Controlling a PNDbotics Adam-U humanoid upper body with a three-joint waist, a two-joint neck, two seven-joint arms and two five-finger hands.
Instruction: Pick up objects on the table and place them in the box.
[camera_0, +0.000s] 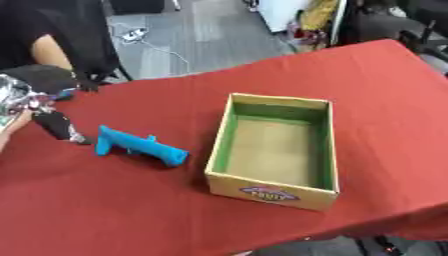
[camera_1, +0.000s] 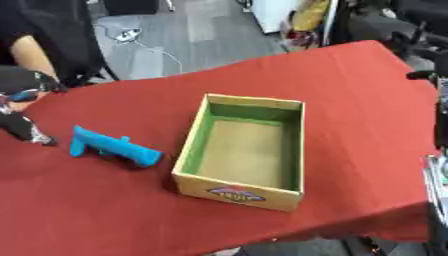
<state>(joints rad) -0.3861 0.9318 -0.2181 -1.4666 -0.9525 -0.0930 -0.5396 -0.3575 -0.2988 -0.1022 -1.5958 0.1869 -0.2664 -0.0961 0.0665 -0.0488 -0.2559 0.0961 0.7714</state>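
Red tablecloth (camera_0: 131, 210), open cardboard box (camera_0: 274, 192), blue object (camera_0: 140, 146), grey floor (camera_0: 175, 35)

blue gun-shaped object (camera_0: 140, 146) lies just left of open green-lined box (camera_0: 274, 148)

We see bare red table (camera_0: 367, 95) right of the box (camera_0: 273, 150); blue object (camera_0: 140, 146) crowds its left side.

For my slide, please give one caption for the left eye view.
Empty cardboard box on the red table, a blue object lying apart to its left, not yet picked up.
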